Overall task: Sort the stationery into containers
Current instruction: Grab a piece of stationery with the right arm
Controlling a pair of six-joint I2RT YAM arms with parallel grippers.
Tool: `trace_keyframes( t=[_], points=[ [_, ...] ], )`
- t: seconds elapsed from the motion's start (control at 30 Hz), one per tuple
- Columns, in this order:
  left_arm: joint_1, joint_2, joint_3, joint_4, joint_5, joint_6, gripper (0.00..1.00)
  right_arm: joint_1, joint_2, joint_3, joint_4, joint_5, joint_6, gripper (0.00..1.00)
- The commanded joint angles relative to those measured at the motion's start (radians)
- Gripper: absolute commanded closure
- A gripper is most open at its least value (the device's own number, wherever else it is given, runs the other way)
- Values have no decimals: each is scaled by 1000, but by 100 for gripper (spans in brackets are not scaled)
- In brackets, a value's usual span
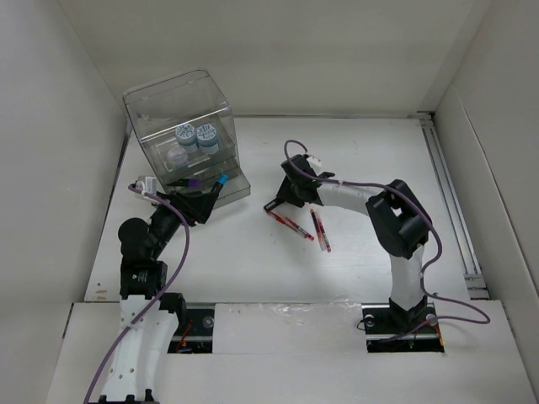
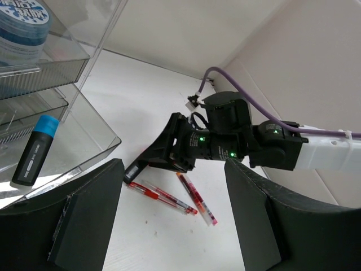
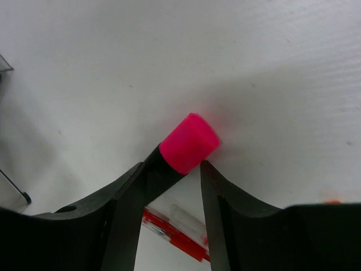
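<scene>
The right gripper [image 3: 177, 165] stands released, a pink-capped short black marker [image 3: 189, 142] leaning on one finger. The left gripper [image 2: 172, 186] gapes empty near the clear plastic organizer [image 1: 177, 97].

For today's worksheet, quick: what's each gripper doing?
Left gripper: open, empty.
Right gripper: around a pink-capped black marker; grip cannot be told.
</scene>
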Motion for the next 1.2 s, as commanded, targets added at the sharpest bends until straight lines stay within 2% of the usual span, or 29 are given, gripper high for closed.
trace_keyframes(
  t=[0.0, 0.07, 0.17, 0.3, 0.37, 0.4, 0.43, 0.53, 0.67, 0.87, 1.17],
  points=[
    [-4, -9, 2, 57, 6, 3, 31, -13, 45, 75, 23, -25, 1, 52],
    [-4, -9, -7, 57, 6, 3, 31, -13, 69, 106, 12, -25, 1, 56],
    [-4, -9, -7, 57, 6, 3, 31, -13, 81, 139, -3, -2, 1, 56],
    [-4, -9, -7, 57, 6, 3, 31, -22, 117, 184, -42, 10, -9, 45],
    [-4, -9, -7, 57, 6, 3, 31, -22, 128, 199, -54, 10, -18, 44],
    [-4, -9, -7, 57, 6, 3, 31, -22, 138, 213, -65, 19, -18, 46],
    [-4, -9, -7, 57, 6, 3, 31, -22, 138, 213, -65, 19, -28, 53],
    [-4, -18, -7, 57, 6, 3, 31, -31, 148, 224, -75, 10, -28, 62],
    [-4, -18, -7, 57, 6, 3, 31, -42, 148, 224, -75, -27, -37, 80],
    [-4, -18, -16, 57, 6, 3, 31, -97, 96, 157, 77, -194, 11, 86],
    [-4, -18, -16, 48, 6, 3, 31, -107, -81, 72, 170, -194, 34, 90]
  ],
)
